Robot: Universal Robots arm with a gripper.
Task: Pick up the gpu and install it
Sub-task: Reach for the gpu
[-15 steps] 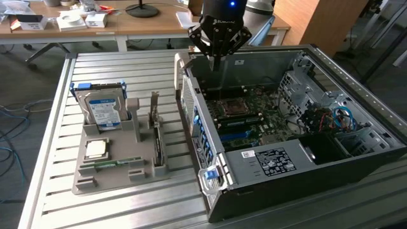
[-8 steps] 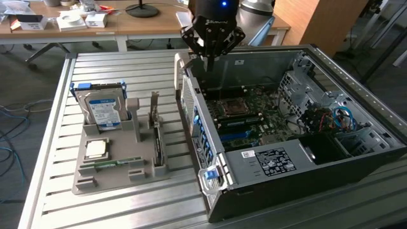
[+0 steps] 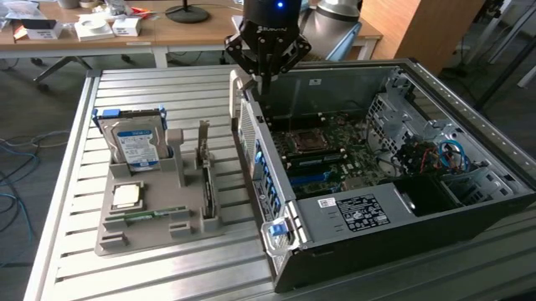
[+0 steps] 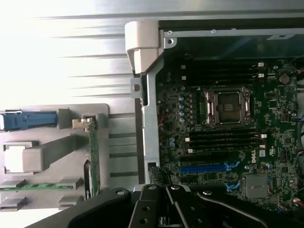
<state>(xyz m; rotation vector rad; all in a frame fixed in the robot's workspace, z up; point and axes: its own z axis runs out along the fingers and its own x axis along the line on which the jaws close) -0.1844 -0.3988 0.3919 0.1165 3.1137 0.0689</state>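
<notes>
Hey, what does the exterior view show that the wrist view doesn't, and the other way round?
Exterior view: the wooden desk behind, the label on the hard drive, the white sticker on the computer case, and the shut gripper from outside, above the case's edge. Wrist view: a straight-down look at the blue slot and the black slots flanking the socket. Both: the gpu standing in the grey holder, untouched.
</notes>
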